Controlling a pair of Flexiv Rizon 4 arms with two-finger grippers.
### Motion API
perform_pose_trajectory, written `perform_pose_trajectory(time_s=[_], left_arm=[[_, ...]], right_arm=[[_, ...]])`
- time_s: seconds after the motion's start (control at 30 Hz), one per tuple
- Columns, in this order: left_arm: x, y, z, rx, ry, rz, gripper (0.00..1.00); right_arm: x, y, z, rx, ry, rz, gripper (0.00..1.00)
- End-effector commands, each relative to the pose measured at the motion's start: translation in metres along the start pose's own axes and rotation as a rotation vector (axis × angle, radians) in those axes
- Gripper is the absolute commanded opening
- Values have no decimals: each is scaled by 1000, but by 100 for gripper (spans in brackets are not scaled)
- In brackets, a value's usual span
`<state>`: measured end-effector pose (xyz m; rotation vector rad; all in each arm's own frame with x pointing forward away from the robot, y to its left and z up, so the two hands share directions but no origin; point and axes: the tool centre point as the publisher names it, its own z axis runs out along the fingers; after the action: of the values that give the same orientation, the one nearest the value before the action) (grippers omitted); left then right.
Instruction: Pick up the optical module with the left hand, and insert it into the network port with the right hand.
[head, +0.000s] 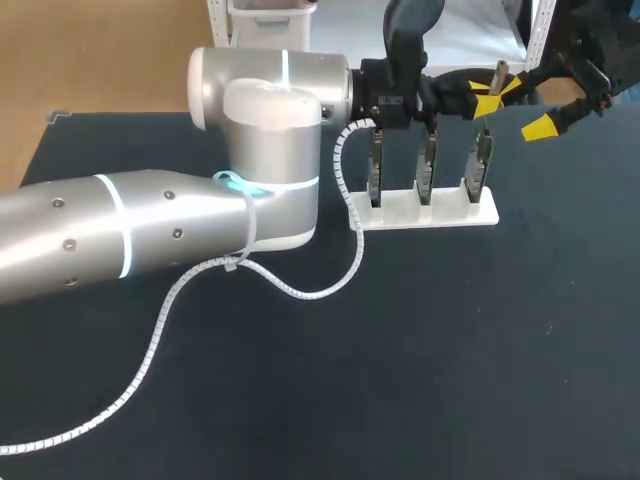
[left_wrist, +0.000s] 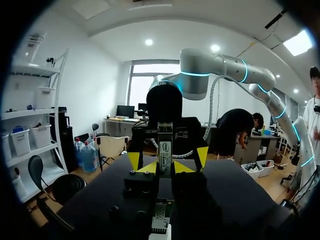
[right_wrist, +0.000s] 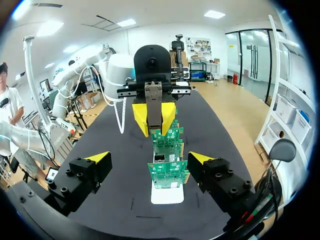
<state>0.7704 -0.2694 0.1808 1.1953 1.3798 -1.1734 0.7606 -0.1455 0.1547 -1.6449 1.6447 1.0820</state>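
**Two claws face each other over the board rack**

My left claw (left_wrist: 165, 168) is clamped on the optical module (left_wrist: 165, 149). The module's free end sticks up above the yellow tips. I judge that is deliberate, leaving a length of the body bare for the second grip. The module hangs over the right end of the white rack (head: 420, 212). That rack stands near the far edge of the dark surface (head: 470, 360), right of the middle, with three green circuit boards (right_wrist: 167, 150) upright in its slots. My right claw (right_wrist: 149, 159) faces the module, spread wide and gripping nothing, lined up along the row of boards. I cannot tell from here which board carries the network port.

The handover looks like the step in hand. Room is tight, with the boards directly below and the far edge close behind. The left arm's bulk also crosses in from the left edge. Its white spiral cable (head: 300, 290) lies looped on the surface just beside the rack's left end. I would keep the approach high and come in from the right edge.
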Motion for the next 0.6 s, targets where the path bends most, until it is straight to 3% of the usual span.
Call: perform_pose_trajectory(time_s=[0.03,0.6], left_arm=[[2,0,1,-5,1,-3,0],[5,0,5,3,25,-15,0]], right_arm=[[0,1,1,4,0,-1,100],[0,1,1,4,0,-1,100]])
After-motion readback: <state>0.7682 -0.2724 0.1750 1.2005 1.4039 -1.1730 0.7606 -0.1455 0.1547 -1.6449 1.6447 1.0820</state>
